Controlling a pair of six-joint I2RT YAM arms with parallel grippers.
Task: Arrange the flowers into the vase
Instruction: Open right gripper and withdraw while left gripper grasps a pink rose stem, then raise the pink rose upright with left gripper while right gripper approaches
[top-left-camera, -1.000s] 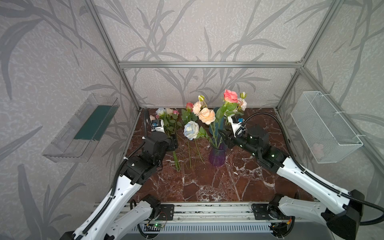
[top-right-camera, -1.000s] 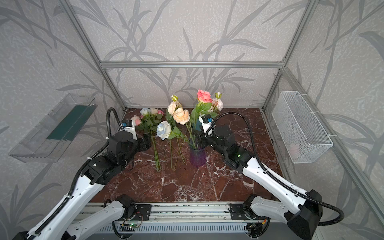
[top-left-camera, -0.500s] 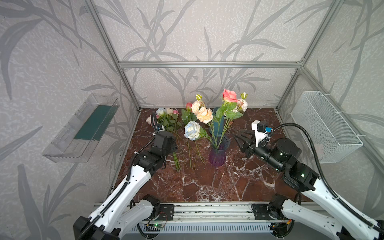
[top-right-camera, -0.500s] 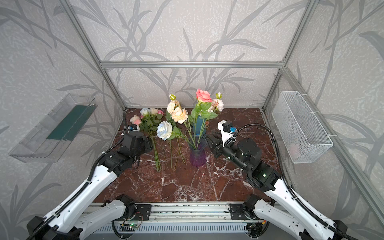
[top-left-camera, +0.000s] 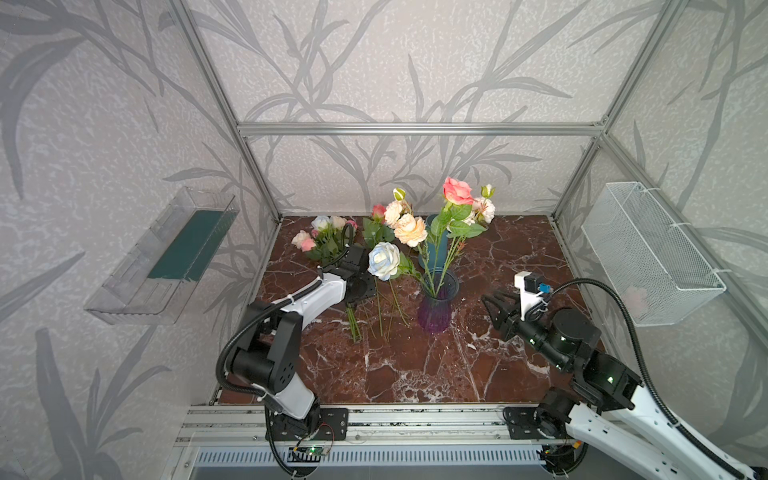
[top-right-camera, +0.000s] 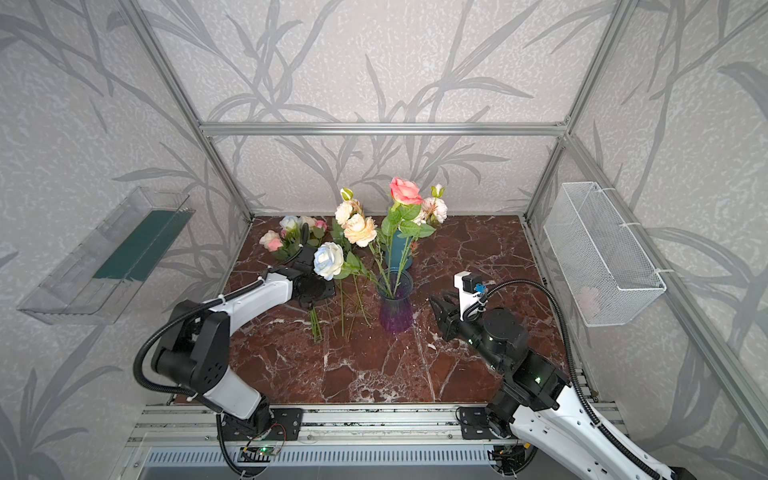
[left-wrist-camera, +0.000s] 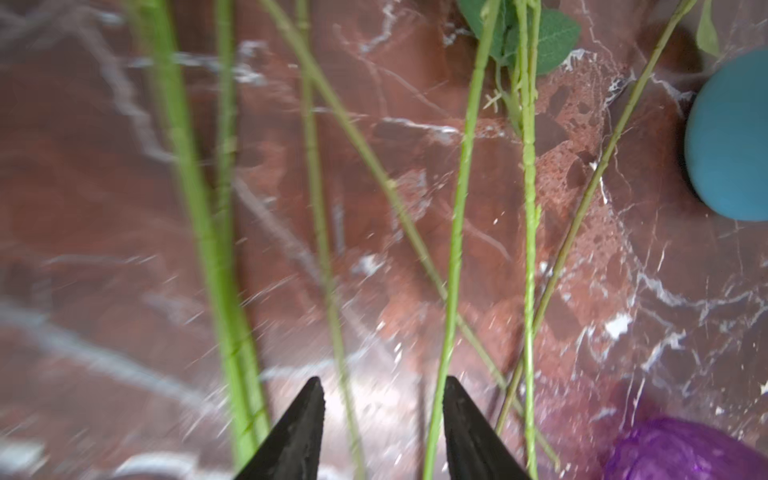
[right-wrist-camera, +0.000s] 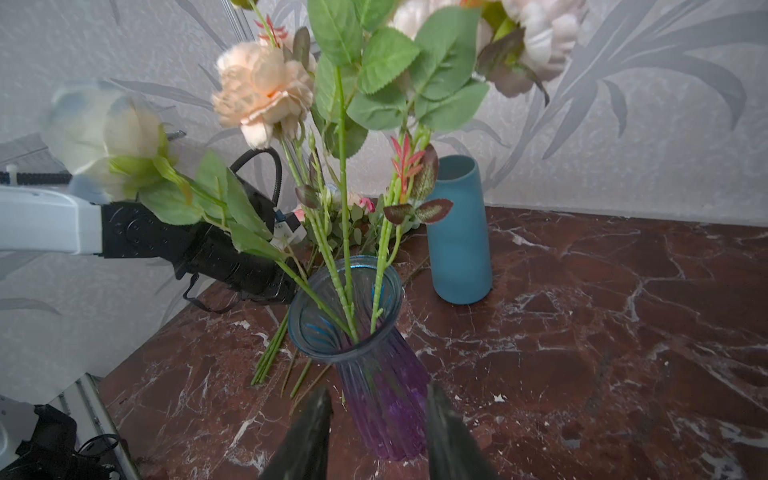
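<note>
The purple glass vase (top-left-camera: 434, 311) (top-right-camera: 395, 309) (right-wrist-camera: 382, 399) stands mid-table and holds several flowers: a coral rose (top-left-camera: 457, 190), a peach one (top-left-camera: 409, 230) and a white-blue rose (top-left-camera: 383, 259) that leans left. More flowers (top-left-camera: 322, 239) lie at the back left, with their green stems (left-wrist-camera: 320, 208) running toward the front. My left gripper (left-wrist-camera: 382, 388) hangs open over those stems, and two of them pass between its fingertips. To the right of the vase and clear of it, my right gripper (top-left-camera: 492, 303) (right-wrist-camera: 378, 399) is open and empty.
A teal cylinder vase (top-left-camera: 434, 253) (right-wrist-camera: 457, 232) stands just behind the purple one. On the right wall hangs a white wire basket (top-left-camera: 648, 253), on the left wall a clear tray (top-left-camera: 166, 257). An aluminium rail (top-left-camera: 374, 419) runs along the front edge.
My right arm has drawn back from the flowers in the vase to the vase's right. My left arm has folded its elbow and dropped onto the loose stems, jaws narrowing.
</note>
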